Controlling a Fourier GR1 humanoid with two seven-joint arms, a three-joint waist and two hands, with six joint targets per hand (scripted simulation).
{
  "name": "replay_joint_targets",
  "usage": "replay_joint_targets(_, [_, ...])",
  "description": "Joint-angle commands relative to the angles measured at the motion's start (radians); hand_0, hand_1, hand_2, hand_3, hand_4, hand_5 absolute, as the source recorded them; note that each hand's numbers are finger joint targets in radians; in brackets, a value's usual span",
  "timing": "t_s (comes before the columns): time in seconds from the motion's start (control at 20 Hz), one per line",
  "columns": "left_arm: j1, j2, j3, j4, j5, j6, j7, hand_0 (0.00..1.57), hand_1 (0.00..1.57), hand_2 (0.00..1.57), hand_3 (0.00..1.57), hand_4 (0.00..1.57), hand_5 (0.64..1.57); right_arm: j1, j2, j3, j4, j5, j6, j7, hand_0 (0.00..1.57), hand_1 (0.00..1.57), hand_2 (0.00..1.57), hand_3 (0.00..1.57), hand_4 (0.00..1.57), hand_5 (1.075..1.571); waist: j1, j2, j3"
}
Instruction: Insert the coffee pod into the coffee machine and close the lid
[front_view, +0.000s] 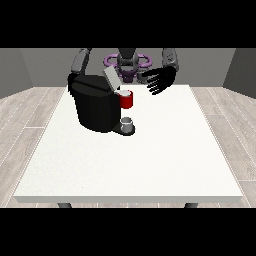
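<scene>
Coffee machine (95, 105): black, lid (111, 77) raised, red pod holder (126, 100) in front

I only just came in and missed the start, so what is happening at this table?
A humanoid robot stands behind a white table with a black coffee machine on it. The machine's lid is tilted up, open, over the red pod holder; a whitish pod shows in the top of the holder. A small grey cup stands on the machine's base. The hand at the view's right hovers above the table beside the lid with fingers spread, touching nothing. The other hand is hidden behind the machine.
</scene>
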Motion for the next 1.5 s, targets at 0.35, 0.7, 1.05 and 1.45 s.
replay_joint_targets(0.35, [0.455, -0.115, 0.018, 0.048, 0.081, -0.073, -0.165, 0.0, 0.0, 0.0, 0.0, 0.24, 1.571, 0.161, 0.113, 0.195, -0.234, 0.133, -0.099, 0.136, 0.0, 0.0, 0.0, 0.0, 0.14, 1.571, 0.05, -0.387, -0.001])
replay_joint_targets(0.7, [0.563, -0.05, 0.059, 0.044, 0.129, -0.129, -0.167, 0.0, 0.0, 0.0, 0.0, 0.33, 1.571, 0.15, 0.133, 0.323, -0.471, 0.153, -0.151, 0.228, 0.0, 0.0, 0.0, 0.0, 0.12, 1.571, 0.023, -0.443, 0.0002])
replay_joint_targets(1.05, [0.636, -0.096, -0.01, -0.148, 0.164, -0.174, -0.131, 0.0, 0.0, 0.0, 0.0, 0.3, 1.571, 0.193, 0.095, 0.323, -0.659, 0.217, -0.227, 0.342, 0.0, 0.0, 0.0, 0.0, 0.44, 1.571, 0.136, -0.36, 0.0014])
replay_joint_targets(1.45, [0.652, -0.074, -0.028, -0.238, 0.195, -0.182, -0.25, 0.0, 0.0, 0.0, 0.0, 0.18, 1.571, 0.017, 0.098, 0.277, -0.615, 0.233, -0.287, 0.322, 0.0, 0.0, 0.0, 0.0, 0.27, 1.571, 0.166, -0.158, 0.0013])
